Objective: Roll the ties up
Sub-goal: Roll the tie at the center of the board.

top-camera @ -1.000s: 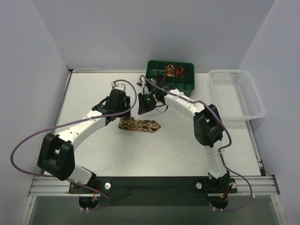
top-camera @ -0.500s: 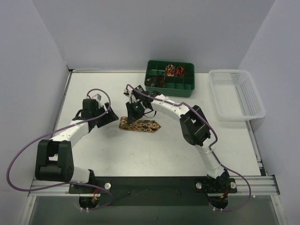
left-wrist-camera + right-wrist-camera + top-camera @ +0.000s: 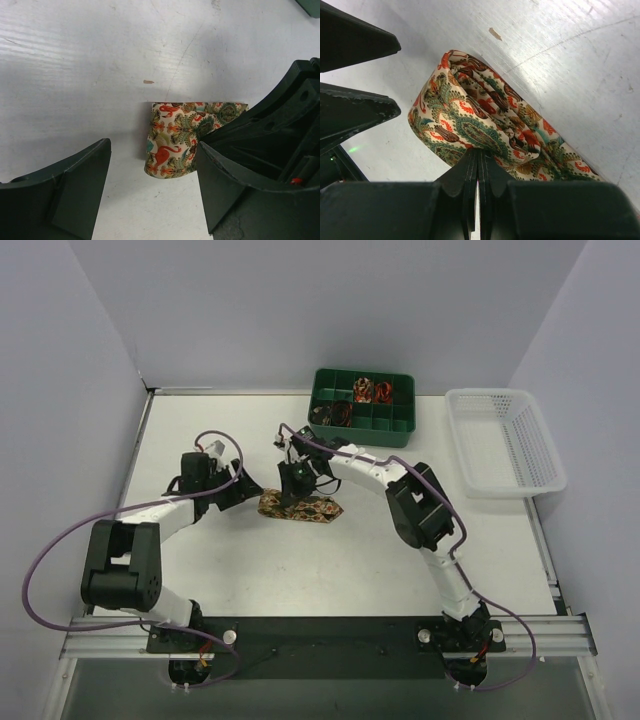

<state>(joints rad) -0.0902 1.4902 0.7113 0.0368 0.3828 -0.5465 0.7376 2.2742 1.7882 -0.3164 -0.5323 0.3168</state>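
A half-rolled tie (image 3: 302, 508) lies mid-desk, its long axis running left to right across the top view. The rolled end (image 3: 170, 145) sits at the left. The flat remainder runs rightward to the pointed tip (image 3: 338, 510).

The right tool (image 3: 478, 162) stands directly over the roll, its jaws pressed together and their tips down at the patterned fabric. Whether a thin fold is caught between them cannot be told from the wrist view.

The left tool (image 3: 154, 146) sits just left of the roll and level with it, jaws spread wide and holding nothing. The open gap faces the roll's end. One jaw is close beside the fabric and the other well clear on the bare desk (image 3: 250, 560).

Any further rolling would have to travel rightward along the strip toward the tip, and the right tool is already on the work. The left tool is the nearer one to catch the coil's open end.

The left arm reaches low across the desk from its base, forearm stretched up and to the right so the wrist points at the roll. The right arm folds sharply at the elbow and sweeps back leftward, wrist tipped down over the tie.

At the desk's far edge a green tray (image 3: 365, 430) holds finished coils (image 3: 368, 390) in its compartments, well apart from the work.
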